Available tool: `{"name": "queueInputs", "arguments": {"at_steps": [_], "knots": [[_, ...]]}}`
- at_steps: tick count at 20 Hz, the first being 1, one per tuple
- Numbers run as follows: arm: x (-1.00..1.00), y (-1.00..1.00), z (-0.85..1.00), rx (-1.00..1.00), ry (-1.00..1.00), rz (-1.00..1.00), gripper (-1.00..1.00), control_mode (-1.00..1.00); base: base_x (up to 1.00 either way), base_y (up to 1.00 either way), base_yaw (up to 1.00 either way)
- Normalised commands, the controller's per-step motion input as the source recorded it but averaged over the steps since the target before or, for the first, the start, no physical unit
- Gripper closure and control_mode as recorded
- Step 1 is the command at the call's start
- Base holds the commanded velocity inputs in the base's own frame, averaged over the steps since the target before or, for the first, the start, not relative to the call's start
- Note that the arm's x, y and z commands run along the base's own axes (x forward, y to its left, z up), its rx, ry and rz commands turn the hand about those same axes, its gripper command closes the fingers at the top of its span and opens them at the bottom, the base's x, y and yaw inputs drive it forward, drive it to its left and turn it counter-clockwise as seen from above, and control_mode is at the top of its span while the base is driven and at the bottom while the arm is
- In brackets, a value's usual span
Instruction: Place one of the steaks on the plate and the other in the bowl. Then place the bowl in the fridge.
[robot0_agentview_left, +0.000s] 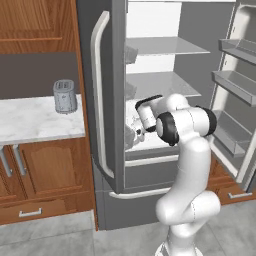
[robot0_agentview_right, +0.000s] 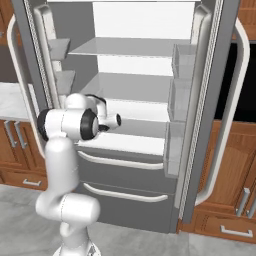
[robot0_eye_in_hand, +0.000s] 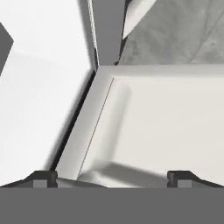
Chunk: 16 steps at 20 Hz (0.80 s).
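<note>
The fridge (robot0_agentview_left: 165, 82) (robot0_agentview_right: 135, 85) stands with both doors swung open, its white shelves bare. My arm (robot0_agentview_left: 185, 125) reaches in at the level of the lowest shelf. In the hand view my gripper (robot0_eye_in_hand: 112, 177) is open, its two dark fingertips (robot0_eye_in_hand: 43, 177) far apart with nothing between them. It hovers over a flat white shelf surface (robot0_eye_in_hand: 175, 122) near a raised pale edge. The steaks, the plate and the bowl are out of view.
A grey toaster (robot0_agentview_left: 65, 96) sits on the marble counter (robot0_agentview_left: 30, 122) left of the fridge. The open right door with its bins (robot0_agentview_left: 240, 82) (robot0_agentview_right: 182, 60) juts out beside the arm. Grey drawers (robot0_agentview_right: 125, 170) lie under the shelves. Wooden cabinets flank both sides.
</note>
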Motion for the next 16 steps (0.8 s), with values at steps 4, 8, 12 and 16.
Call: {"name": "queueInputs", "arguments": {"at_steps": [4,8,12,16], "knots": [[-0.46,0.76,0.0,0.05,0.01,-0.15,-1.0,-1.0,0.0,0.0,0.0],[-0.56,0.85,0.0,0.04,0.0,-0.19,-1.0,-1.0,0.0,0.0,0.0],[-0.54,0.87,0.19,0.0,0.0,-0.17,-1.0,-1.0,0.0,0.0,0.0],[-0.33,0.73,0.43,-0.07,0.01,-0.06,-1.0,-1.0,0.0,0.0,0.0]]}}
